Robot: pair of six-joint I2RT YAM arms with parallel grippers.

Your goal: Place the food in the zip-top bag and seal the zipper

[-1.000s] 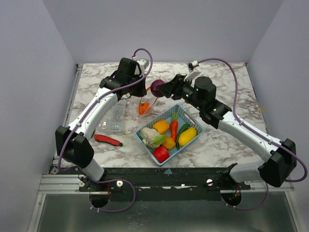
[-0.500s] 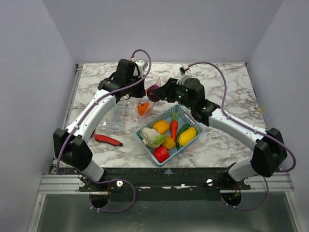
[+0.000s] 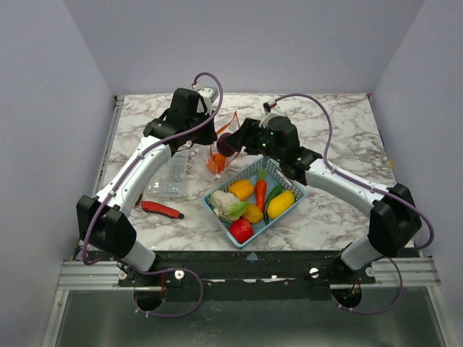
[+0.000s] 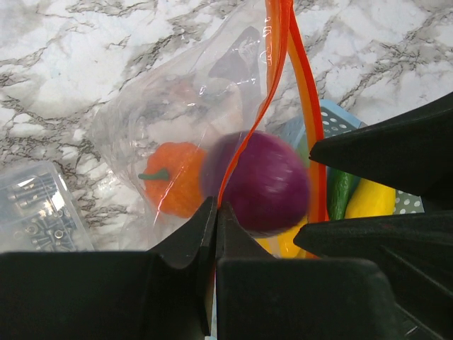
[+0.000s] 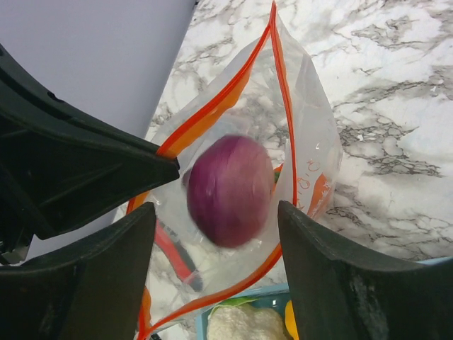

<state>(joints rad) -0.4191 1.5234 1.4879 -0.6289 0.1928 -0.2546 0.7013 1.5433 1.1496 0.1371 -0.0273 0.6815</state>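
My left gripper [image 4: 214,218] is clamping the zipper [image 4: 263,106] at the lower centre of its view, holding the mouth of the zip-top bag [image 4: 141,134] open. My right gripper [image 5: 216,212] is standing spread wide, gripping nothing. The purple food [image 5: 230,190], blurred, is sitting mid-frame between those fingers, inside the zipper's loop.

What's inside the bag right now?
An orange toy fruit lies in the bag; a blurred purple one is at its mouth. The left end effector hides the bag's near part.

Veg [image 5: 230,190] purple; zipper [image 5: 212,113] red-orange; tbl [image 5: 396,85] wht/gry marbled.
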